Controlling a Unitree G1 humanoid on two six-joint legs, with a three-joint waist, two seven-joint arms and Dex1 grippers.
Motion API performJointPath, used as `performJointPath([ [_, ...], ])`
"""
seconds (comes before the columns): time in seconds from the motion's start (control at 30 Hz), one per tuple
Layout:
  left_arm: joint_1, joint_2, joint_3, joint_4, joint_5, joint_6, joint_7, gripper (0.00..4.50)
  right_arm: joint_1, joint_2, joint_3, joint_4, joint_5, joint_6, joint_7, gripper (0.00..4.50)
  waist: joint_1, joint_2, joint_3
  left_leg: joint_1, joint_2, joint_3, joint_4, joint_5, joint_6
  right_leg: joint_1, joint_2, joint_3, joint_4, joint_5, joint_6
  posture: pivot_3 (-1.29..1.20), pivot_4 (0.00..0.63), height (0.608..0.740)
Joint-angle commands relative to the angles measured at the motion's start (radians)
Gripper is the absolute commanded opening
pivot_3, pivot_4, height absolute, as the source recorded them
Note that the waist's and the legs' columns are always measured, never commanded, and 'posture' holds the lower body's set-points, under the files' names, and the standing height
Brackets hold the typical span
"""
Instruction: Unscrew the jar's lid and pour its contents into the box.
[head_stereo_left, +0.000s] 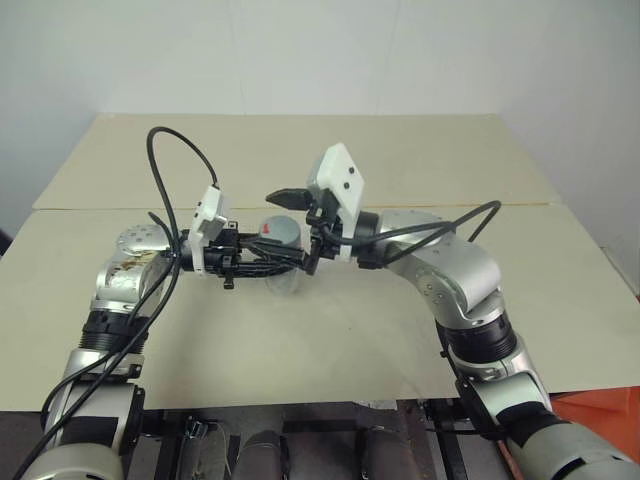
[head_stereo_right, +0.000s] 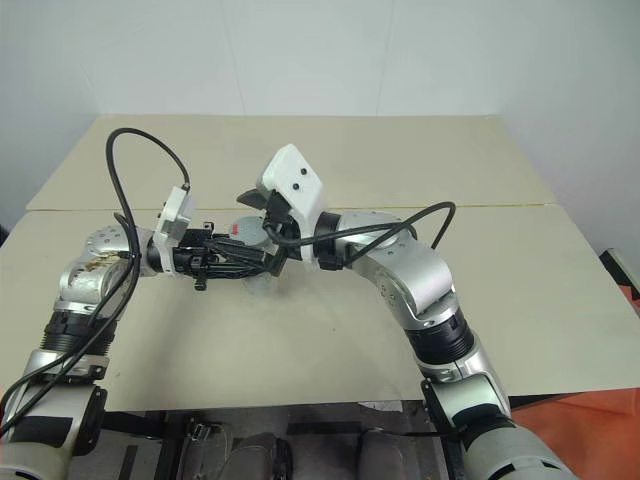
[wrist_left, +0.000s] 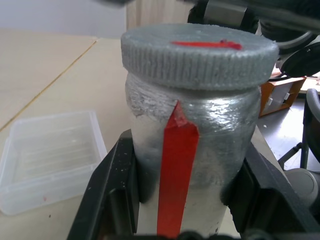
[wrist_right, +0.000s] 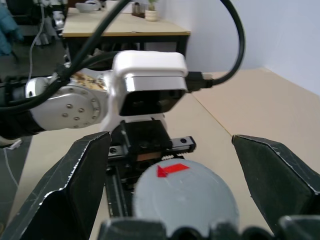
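At the left of the head views, the left gripper (head_stereo_left: 262, 262) is being held level above the beige table (head_stereo_left: 330, 330), pointed toward the robot's right, with its two black fingers (wrist_left: 112, 195) closed against the sides of the jar (wrist_left: 192, 150). The jar, a silvery cylinder marked with a red vertical stripe (wrist_left: 175, 175), is being kept upright and clear of the tabletop between the two arms. It is still being capped by the grey ribbed lid (wrist_left: 200, 57), on whose flat top a red mark is showing. In the left wrist view, the clear plastic box (wrist_left: 50, 157) is being seen lying on the table beside and beyond the jar, apart from it; whether anything is lying in it cannot be told. To the right of the jar, the right gripper (wrist_right: 182, 185) is being held level and pointed toward the robot's left, with its fingers spread wide on either side of the lid (wrist_right: 185, 197) and not touching it. The jar's contents cannot be made out through its see-through wall.
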Motion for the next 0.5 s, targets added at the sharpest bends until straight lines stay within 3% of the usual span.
performJointPath([
  [0.03, -0.015, 0.001, 0.031, -0.040, -0.015, -0.015, 0.004, 1.90, -0.017, 0.007, -0.018, -0.020, 0.004, 0.008, -0.004, 4.50, 0.000, 0.000, 0.000, 0.000, 0.000, 0.000, 0.000, 0.000, 0.000, 0.000, 0.000, 0.000, 0.000, 0.000, 0.000, 0.00, 0.150, 0.740],
  [0.13, -0.002, 0.001, 0.040, -0.051, -0.017, -0.024, 0.009, 1.90, -0.017, 0.010, -0.022, -0.017, 0.007, 0.011, -0.004, 4.11, 0.000, 0.000, 0.000, 0.000, 0.000, 0.000, 0.000, 0.000, 0.000, 0.000, 0.000, 0.000, 0.000, 0.000, 0.000, 0.00, 0.150, 0.740],
  [0.3, 0.024, -0.005, 0.064, -0.074, -0.035, -0.033, 0.019, 1.90, -0.015, 0.011, -0.029, -0.014, 0.016, 0.016, 0.003, 2.73, 0.000, 0.000, 0.000, 0.000, 0.000, 0.000, 0.000, 0.000, 0.000, 0.000, 0.000, 0.000, 0.000, 0.000, 0.000, 0.00, 0.150, 0.740],
  [0.5, 0.058, -0.008, 0.086, -0.101, -0.051, -0.049, 0.030, 1.90, -0.016, 0.030, -0.073, -0.007, 0.060, 0.033, 0.003, 2.73, -0.001, 0.000, 0.000, 0.000, 0.000, 0.000, 0.000, 0.000, 0.000, 0.000, 0.000, 0.000, 0.000, 0.000, 0.000, 0.00, 0.150, 0.740],
])
